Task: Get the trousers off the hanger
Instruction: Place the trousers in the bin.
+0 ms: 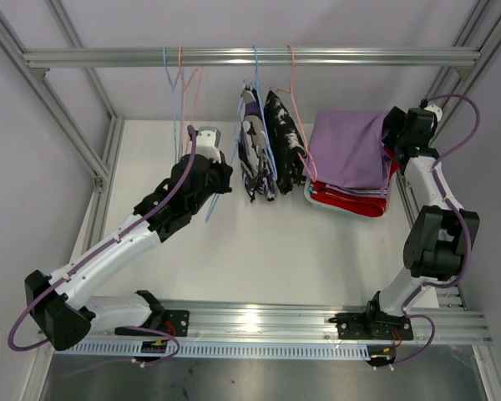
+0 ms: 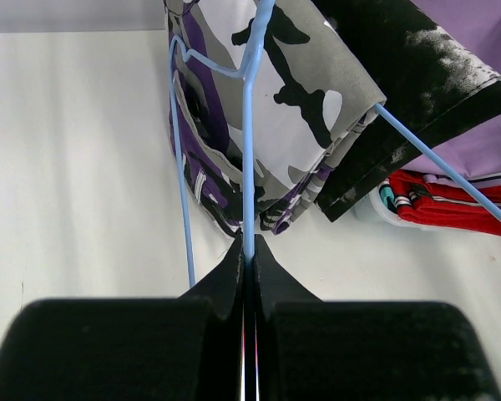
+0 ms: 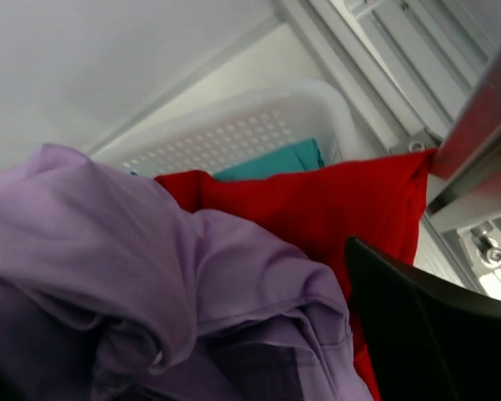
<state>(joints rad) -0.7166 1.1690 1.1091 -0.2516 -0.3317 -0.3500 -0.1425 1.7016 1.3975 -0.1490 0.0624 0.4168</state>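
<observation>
One-handed, clamped blue hanger wire (image 2: 248, 167) in left gripper (image 2: 248, 251). Held right gripper (image 1: 396, 134) over lilac trousers (image 1: 351, 150); could not tell its opening.

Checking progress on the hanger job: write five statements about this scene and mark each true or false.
1. The left tool is shut on a blue hanger wire. True.
2. The lilac trousers hang from the rail. False: they lie on top of the red trousers in the white basket.
3. The purple-white-black print trousers hang below the rail. True.
4. The black trousers with white blotches lie in the basket. False: they hang right beside the print pair.
5. Teal cloth shows in the basket behind the red trousers. True.
</observation>
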